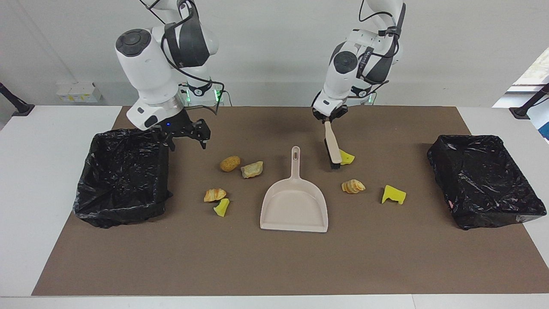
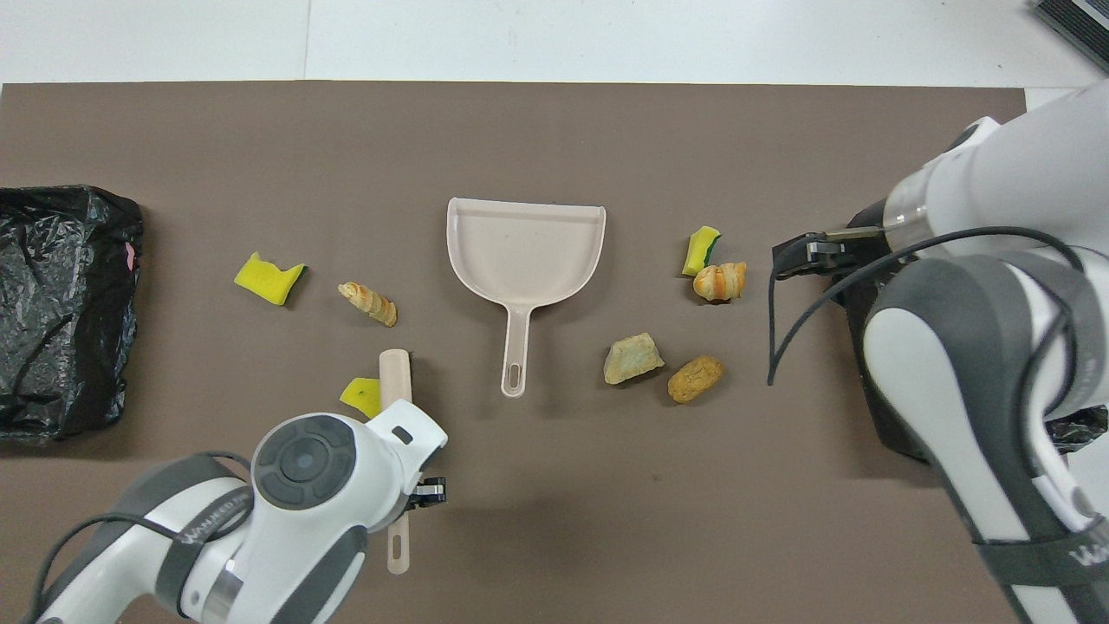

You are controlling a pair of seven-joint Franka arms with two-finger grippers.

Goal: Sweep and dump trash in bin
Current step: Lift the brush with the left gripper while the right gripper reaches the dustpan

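Poising the right gripper (image 1: 188, 143), fingers spread, beside the bin (image 1: 128, 134); leaving trash (image 1: 230, 163) scattered either side of the dustpan (image 1: 294, 206); clamping the left gripper (image 1: 329, 119) on the brush (image 1: 332, 148), bristles at a yellow sponge chunk (image 1: 348, 158); ideally stroking low and gently panward.

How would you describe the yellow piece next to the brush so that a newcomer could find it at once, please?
Start at the beige dustpan in the middle of the brown mat and go to its handle. Toward the left arm's end from that handle hangs the brush in the left gripper; the yellow sponge chunk lies beside its bristles. It is the yellow piece nearest the robots.
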